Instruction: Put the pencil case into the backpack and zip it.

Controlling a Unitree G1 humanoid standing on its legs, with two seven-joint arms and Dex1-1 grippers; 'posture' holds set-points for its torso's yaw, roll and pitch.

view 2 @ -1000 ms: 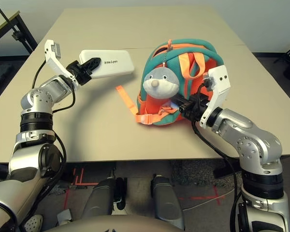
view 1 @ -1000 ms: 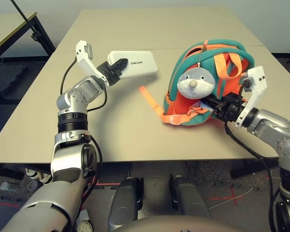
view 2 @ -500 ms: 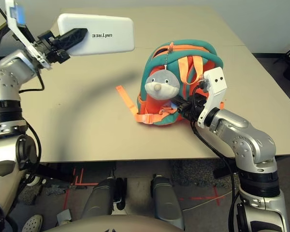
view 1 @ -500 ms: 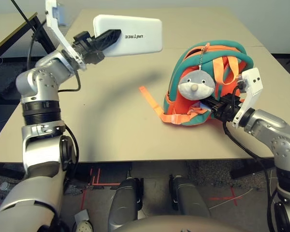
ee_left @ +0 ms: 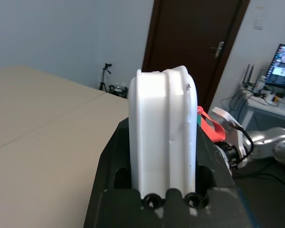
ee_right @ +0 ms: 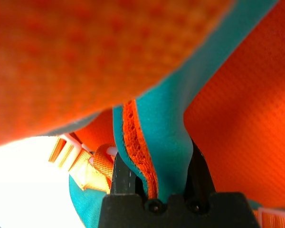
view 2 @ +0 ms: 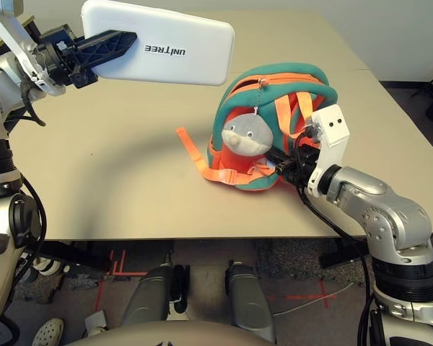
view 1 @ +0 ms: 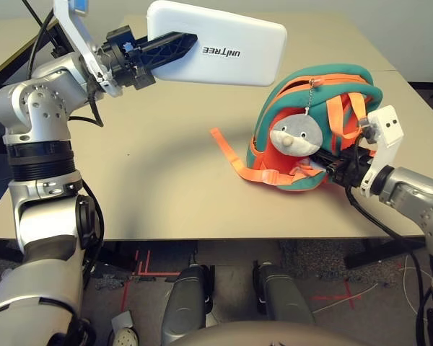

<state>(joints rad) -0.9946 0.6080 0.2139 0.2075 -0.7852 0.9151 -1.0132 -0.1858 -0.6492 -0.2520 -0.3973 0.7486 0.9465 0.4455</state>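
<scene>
The white pencil case (view 1: pixel 224 45), lettered "UNITREE", hangs in the air above the table, up and to the left of the backpack. My left gripper (view 1: pixel 187 45) is shut on its left end; the left wrist view has the case (ee_left: pixel 164 118) edge-on between the black fingers (ee_left: pixel 116 156). The orange backpack (view 1: pixel 346 79) with teal trim sits at the right of the table, with a grey-and-white plush animal (view 1: pixel 296 137) dangling at its front. My right gripper (view 1: pixel 333 166) is shut on the teal trim (ee_right: pixel 168 142) at the backpack's lower right.
An orange strap (view 1: pixel 227 153) trails from the backpack leftward over the beige table (view 1: pixel 130 180). A second table (view 1: pixel 3 50) stands at the far left. The table's front edge runs close below the backpack.
My left arm has lifted the pencil case higher above the table and carried it up and rightward toward the backpack. The right gripper keeps its hold; the backpack has shifted slightly.
</scene>
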